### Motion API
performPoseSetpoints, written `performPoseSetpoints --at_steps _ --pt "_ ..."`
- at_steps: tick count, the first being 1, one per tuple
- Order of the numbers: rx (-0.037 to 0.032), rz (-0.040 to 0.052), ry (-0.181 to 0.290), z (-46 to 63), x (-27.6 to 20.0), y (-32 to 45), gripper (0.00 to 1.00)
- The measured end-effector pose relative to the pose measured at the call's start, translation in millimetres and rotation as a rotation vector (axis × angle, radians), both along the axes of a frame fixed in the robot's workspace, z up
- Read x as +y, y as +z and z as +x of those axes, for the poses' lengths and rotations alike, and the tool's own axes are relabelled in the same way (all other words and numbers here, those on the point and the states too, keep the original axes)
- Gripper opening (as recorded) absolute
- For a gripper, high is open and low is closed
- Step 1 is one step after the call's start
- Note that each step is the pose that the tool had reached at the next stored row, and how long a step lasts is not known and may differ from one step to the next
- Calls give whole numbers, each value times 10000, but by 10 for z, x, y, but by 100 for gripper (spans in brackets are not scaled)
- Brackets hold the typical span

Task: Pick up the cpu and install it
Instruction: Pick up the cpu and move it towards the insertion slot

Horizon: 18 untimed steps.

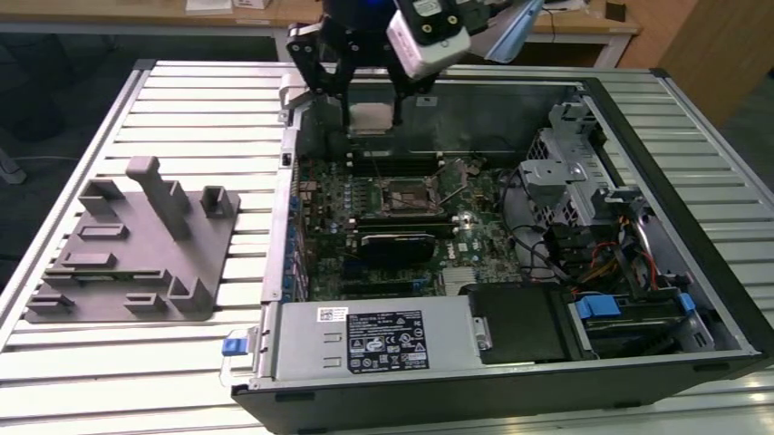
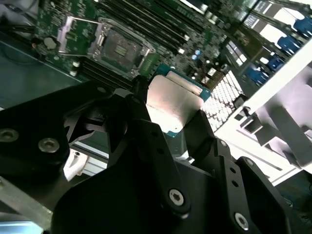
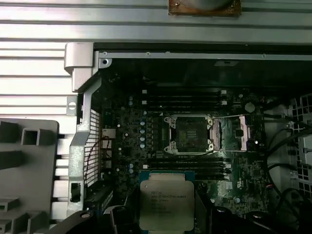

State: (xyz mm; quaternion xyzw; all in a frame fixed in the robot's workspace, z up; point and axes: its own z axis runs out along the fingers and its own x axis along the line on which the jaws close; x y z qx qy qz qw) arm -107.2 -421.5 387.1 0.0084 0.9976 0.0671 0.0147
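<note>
I'm working over a slatted aluminium table (image 1: 181, 100), with a wooden desk (image 1: 242, 16) along the far side of the room and an open computer case (image 1: 677, 118) lying on its side across the slats. The cpu (image 3: 166, 204) is up in the air, pinched by its edges between the two fingers of the gripper (image 1: 370, 120). Its metal lid is turned up toward the first wrist camera and the chip is held flat, which I judge is so it can go down level. In the exterior view it hangs above the far part of the motherboard (image 1: 326, 208), close to the case wall, and not over the socket (image 3: 190, 134), with a bank of memory slots (image 3: 187, 166) lying between the two. The socket's metal load frame (image 3: 235, 132) is swung open to one side, leaving the contact bed bare. On the exterior view's left, the grey plastic tray (image 1: 133, 263) with its upright posts sits on the slats, well apart from the arm.
</note>
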Motion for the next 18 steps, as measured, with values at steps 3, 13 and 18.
performPoseSetpoints --at_steps 3,13,18 --pt "3 -1 0 126 0 0 54" --pt "91 -1 0 413 1 -73 54" --pt "175 0 -1 484 15 -164 54"
